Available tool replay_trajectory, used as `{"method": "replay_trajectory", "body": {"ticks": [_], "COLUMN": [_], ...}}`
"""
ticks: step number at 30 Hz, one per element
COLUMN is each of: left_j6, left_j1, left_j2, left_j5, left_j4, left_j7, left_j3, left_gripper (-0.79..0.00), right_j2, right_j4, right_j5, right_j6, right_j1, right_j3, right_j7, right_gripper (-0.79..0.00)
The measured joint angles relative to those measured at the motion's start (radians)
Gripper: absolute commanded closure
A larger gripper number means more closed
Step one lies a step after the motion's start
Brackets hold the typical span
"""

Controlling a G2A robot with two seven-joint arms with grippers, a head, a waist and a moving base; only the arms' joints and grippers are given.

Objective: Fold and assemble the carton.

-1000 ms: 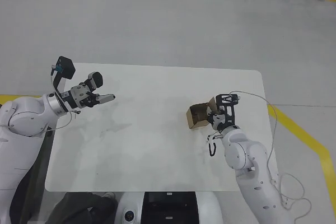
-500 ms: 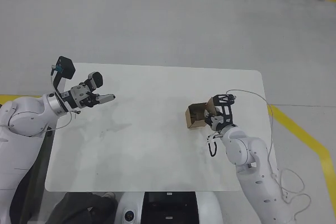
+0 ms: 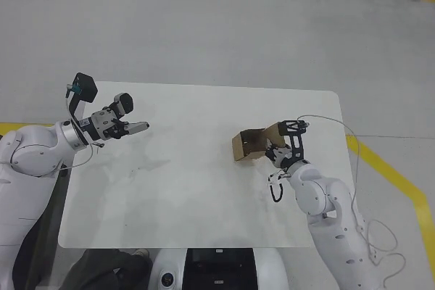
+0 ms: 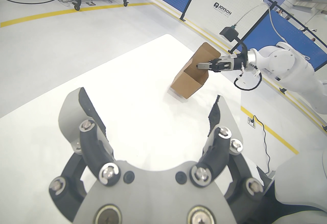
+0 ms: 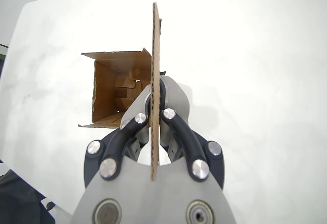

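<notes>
A small brown carton (image 3: 248,145) stands tilted on the right half of the white table (image 3: 203,203), open at the top, with its bottom flaps folded in. My right gripper (image 3: 275,151) is shut on one upright flap (image 5: 155,56) of the carton (image 5: 115,87), the cardboard edge pinched between both fingers. From the left wrist view the carton (image 4: 190,77) leans on its lower edge, with the right gripper (image 4: 200,66) holding its raised side. My left gripper (image 3: 140,126) hovers open over the table's left part, far from the carton, with nothing between its fingers (image 4: 86,107).
The table's right edge (image 3: 341,145) lies close behind the right arm, and a thin cable (image 3: 326,122) loops over it. Bare table stretches between the two grippers.
The right gripper has drawn the carton a little to the left and tipped it further. The left arm has not moved.
</notes>
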Motion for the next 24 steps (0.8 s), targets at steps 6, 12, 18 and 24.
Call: {"method": "replay_trajectory", "body": {"ticks": [6,12,18,24], "left_j6": [0.000,0.000,0.000,0.000], "left_j1": [0.000,0.000,0.000,0.000], "left_j2": [0.000,0.000,0.000,0.000], "left_j5": [0.000,0.000,0.000,0.000], "left_j4": [0.000,0.000,0.000,0.000], "left_j7": [0.000,0.000,0.000,0.000], "left_j3": [0.000,0.000,0.000,0.000], "left_gripper": [-0.785,-0.785,-0.785,-0.785], "right_j2": [0.000,-0.001,-0.007,-0.010], "right_j4": [0.014,0.153,0.248,0.235], "right_j5": [0.258,0.582,0.789,0.868], "right_j6": [-0.208,-0.493,-0.656,-0.681], "right_j1": [-0.028,-0.014,0.020,0.042], "right_j3": [0.042,0.054,0.001,-0.064], "right_j7": [-0.114,-0.209,-0.205,-0.152], "right_gripper": [0.000,0.000,0.000,0.000]}}
